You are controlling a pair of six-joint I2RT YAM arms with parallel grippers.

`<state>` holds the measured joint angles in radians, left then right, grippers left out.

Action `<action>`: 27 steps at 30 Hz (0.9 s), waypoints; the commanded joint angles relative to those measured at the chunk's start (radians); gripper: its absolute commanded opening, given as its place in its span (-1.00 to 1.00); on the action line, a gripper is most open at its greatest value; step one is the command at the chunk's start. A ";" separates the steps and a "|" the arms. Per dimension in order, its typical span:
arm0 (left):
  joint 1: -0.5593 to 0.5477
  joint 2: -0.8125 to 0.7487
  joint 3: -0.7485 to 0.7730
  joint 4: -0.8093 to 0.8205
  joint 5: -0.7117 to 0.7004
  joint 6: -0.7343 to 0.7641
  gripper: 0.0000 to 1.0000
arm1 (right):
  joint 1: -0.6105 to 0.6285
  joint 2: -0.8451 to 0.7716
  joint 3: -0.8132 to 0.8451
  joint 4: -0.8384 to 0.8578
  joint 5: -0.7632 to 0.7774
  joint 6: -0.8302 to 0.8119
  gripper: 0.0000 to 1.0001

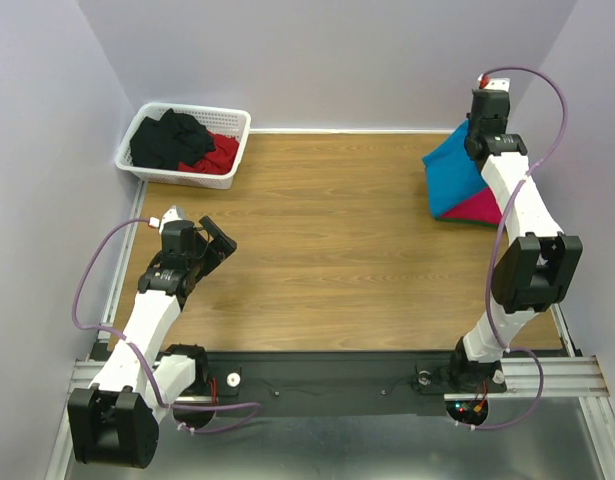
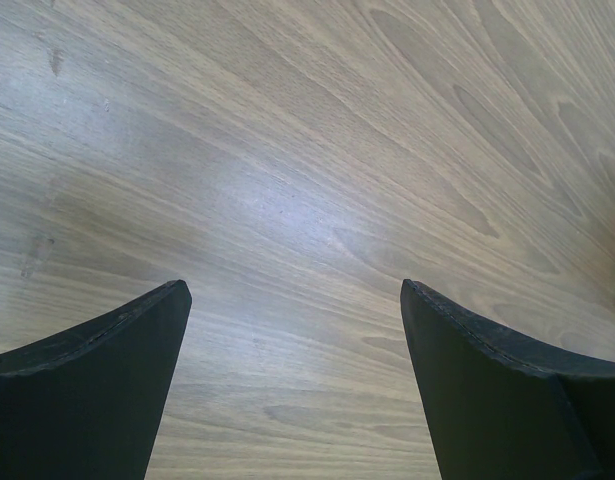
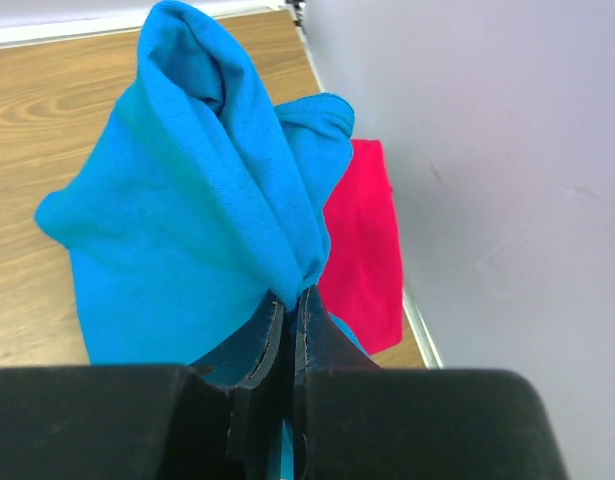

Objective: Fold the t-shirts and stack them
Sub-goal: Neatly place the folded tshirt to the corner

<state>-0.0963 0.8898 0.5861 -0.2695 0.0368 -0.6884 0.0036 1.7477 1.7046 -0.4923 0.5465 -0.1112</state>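
A white basket [image 1: 172,176] is sitting in the far left corner of the table [image 1: 337,250]. Black clothes [image 1: 172,138] and a red cloth [image 1: 222,152] are lying in it. The blue t-shirt [image 3: 177,230] is bunching up at the far right edge, just beside the wall [image 3: 487,150]. It is touching the red t-shirt [image 3: 362,230]. The right gripper [image 3: 289,293] is pinching a fold of the blue t-shirt. The left gripper [image 2: 293,285] is hanging wide apart over bare wood. Lots of wood is showing between the basket and the shirts.

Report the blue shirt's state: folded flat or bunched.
Bunched: pinched by the right fingers, the blue shirt drapes in loose creases, not flat.
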 commanded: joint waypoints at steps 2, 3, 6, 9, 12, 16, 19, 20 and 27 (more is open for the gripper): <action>0.003 0.000 0.035 0.029 -0.002 0.016 0.97 | -0.060 0.007 0.007 0.050 -0.009 0.018 -0.99; 0.004 0.003 0.035 0.027 0.003 0.016 0.97 | -0.068 0.012 0.001 0.049 -0.028 0.019 -0.99; 0.004 0.006 0.034 0.027 0.002 0.016 0.97 | -0.097 0.038 0.001 0.049 -0.037 0.030 -0.99; 0.004 0.008 0.037 0.026 0.000 0.016 0.97 | -0.120 0.064 0.001 0.049 -0.054 0.041 -0.99; 0.004 0.009 0.035 0.027 -0.003 0.016 0.97 | -0.139 0.090 0.006 0.051 -0.048 0.048 -0.99; 0.004 0.015 0.035 0.026 -0.002 0.016 0.97 | -0.169 0.136 0.016 0.052 -0.048 0.085 -0.99; 0.003 0.014 0.035 0.024 -0.005 0.016 0.97 | -0.191 0.162 0.021 0.054 -0.051 0.103 -0.99; 0.004 0.012 0.037 0.023 -0.003 0.016 0.97 | -0.198 0.167 0.021 0.054 -0.053 0.107 -0.99; 0.004 0.012 0.037 0.021 -0.006 0.016 0.97 | -0.249 0.219 0.038 0.057 -0.071 0.159 -0.99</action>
<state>-0.0963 0.9020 0.5861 -0.2687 0.0368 -0.6884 -0.2165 1.9541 1.7046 -0.4896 0.4820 0.0067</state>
